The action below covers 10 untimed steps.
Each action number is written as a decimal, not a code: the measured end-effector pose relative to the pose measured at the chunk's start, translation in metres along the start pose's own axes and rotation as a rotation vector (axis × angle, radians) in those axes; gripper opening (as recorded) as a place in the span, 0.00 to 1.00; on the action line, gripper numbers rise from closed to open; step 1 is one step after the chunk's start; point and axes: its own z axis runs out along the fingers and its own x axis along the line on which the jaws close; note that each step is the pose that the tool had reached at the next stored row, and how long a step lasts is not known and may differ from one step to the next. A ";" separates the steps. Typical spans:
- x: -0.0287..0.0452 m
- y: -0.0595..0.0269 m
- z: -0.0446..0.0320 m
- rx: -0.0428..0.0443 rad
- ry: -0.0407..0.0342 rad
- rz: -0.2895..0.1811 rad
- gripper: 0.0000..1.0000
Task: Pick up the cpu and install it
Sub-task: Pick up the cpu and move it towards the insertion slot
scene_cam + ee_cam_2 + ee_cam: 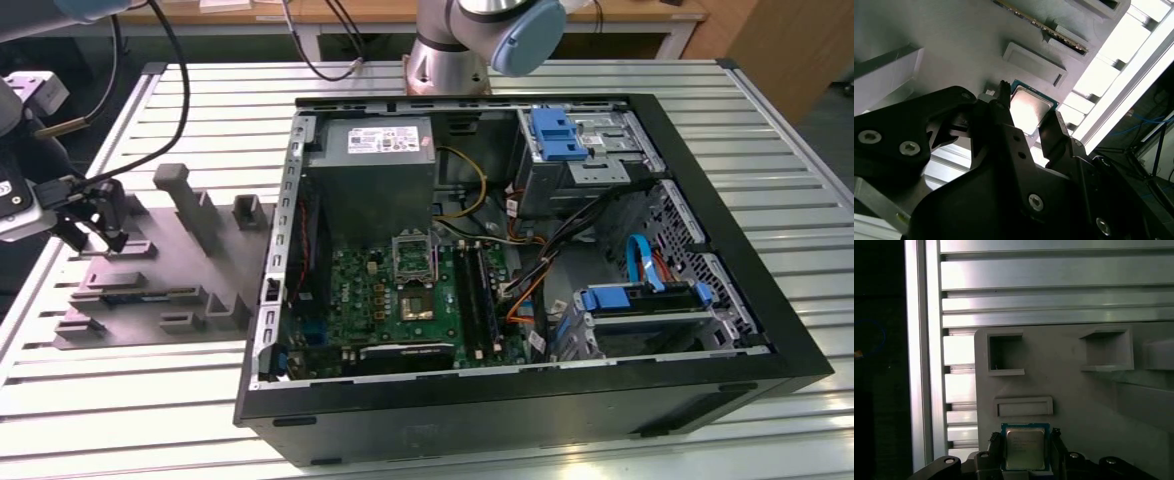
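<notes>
The hand [91, 238] stands at the exterior view's left, over the grey fixture tray [160, 290] on the desk [134, 400]. In both wrist views its fingers [995, 450] pinch the cpu [1025, 447] from two sides.

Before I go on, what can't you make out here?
- cpu: its edges are partly hidden behind the hand in both wrist views.
- Exterior view: the cpu is hidden by the hand, over the grey tray.
- Motherboard socket: too small in the exterior view to tell whether it is empty.
</notes>
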 end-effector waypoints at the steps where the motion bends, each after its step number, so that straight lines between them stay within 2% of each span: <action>1: 0.0000 0.0000 -0.0001 0.0000 0.0000 0.000 0.47; 10: 0.0000 0.0000 -0.0018 0.0001 0.0002 0.000 0.47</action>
